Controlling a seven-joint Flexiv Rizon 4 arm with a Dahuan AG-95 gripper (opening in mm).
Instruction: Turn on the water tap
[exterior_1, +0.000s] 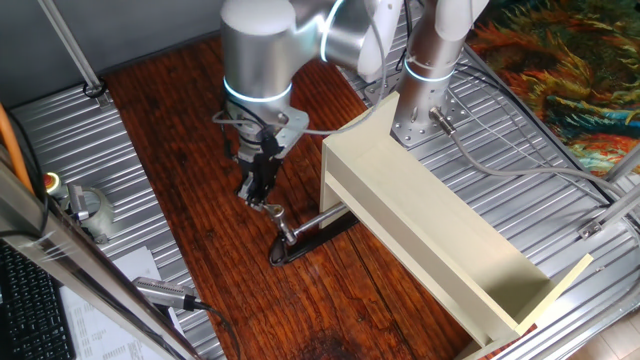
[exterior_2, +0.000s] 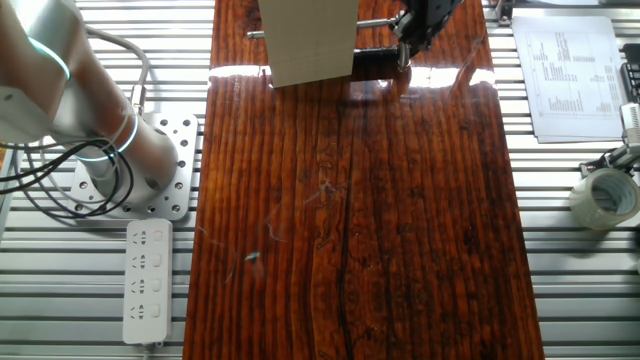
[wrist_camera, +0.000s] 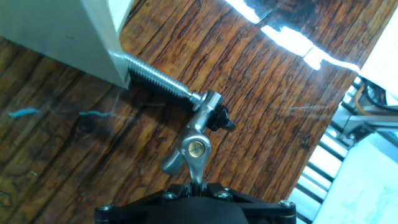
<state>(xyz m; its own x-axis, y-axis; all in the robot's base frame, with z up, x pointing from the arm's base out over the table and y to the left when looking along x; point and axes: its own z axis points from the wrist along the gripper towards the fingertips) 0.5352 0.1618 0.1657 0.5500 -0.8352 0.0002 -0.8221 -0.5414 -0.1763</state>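
Desk (exterior_1: 200, 180): dark red-brown wood board w/ strong grain, laid on ribbed metal surface; glare patch at far end in other fixed view.

Robot arm (exterior_1: 258, 50): silver, w/ lit teal ring, reaching down over desk centre in one fixed view; base on perforated plate at left in other fixed view.

Cream box (exterior_1: 430, 235): long open-sided shelf-like piece, right of the tap in one fixed view; corner shows top left in hand view.

Paper sheet (exterior_2: 568, 75): printed, far right in other fixed view, off the board.

Power strip (exterior_2: 146, 280): white, near left in other fixed view, on ribbed metal.

Tape roll (exterior_2: 605, 195): pale, right edge, other fixed view.

Claw (exterior_1: 260, 188): black, pointing down, tips right at the tap's lever. Hand view shows only claw body at bottom edge, w/ lever's end running in under it; open or closed, cannot tell.

Water tap (wrist_camera: 198, 138): small chrome piece, flat lever w/ brass-coloured screw, black knob beside it, threaded rod running up-left to cream box. Sits mid-desk on dark elongated base, just left of cream box in one fixed view.
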